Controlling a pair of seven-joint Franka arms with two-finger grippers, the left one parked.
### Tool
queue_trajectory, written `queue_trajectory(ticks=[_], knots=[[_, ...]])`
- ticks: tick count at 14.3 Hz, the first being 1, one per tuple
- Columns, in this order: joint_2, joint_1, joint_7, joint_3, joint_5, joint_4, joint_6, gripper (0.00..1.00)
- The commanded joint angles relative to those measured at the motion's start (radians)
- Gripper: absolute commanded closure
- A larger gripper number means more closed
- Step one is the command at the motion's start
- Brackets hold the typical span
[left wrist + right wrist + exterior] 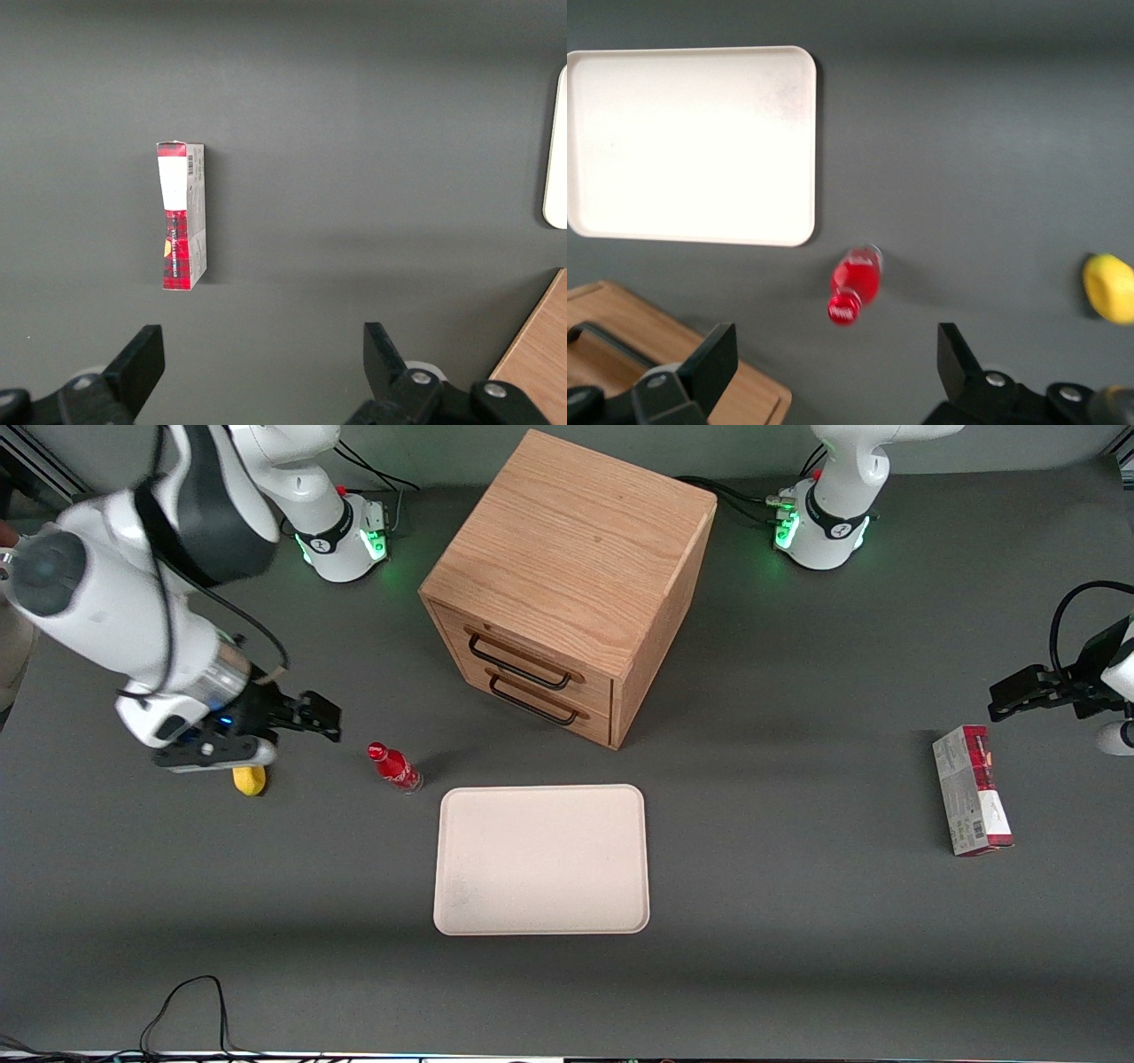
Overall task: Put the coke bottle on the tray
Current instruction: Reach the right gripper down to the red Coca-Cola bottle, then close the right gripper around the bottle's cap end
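The coke bottle (395, 767) is small and red with a red cap; it stands on the table just off the tray's corner, on the working arm's side. It also shows in the right wrist view (853, 282), seen from above. The pale cream-pink tray (541, 858) lies flat and holds nothing; it also shows in the right wrist view (691, 142). My right gripper (306, 716) hangs above the table, off to the side of the bottle toward the working arm's end. It is open and empty, with the fingers (713, 359) wide apart.
A wooden drawer cabinet (567, 584) with two black handles stands farther from the front camera than the tray. A yellow lemon (250, 779) lies under my gripper's wrist. A red-and-grey carton (972, 788) lies toward the parked arm's end.
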Motion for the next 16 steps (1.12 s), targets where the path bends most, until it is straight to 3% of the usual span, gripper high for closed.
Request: queue_trajectory(ticks=[1,4,11,12,16], knots=[[-0.014,0.011,0.016,0.013,0.015,-0.181,0.200,0.00],[0.035,0.025,0.026,0.030,0.015,-0.284,0.386,0.00],[0.079,0.030,0.027,0.039,-0.030,-0.312,0.394,0.01],[0.079,0.031,0.025,0.039,-0.030,-0.314,0.394,0.09],[0.079,0.031,0.034,0.039,-0.030,-0.314,0.370,0.88]])
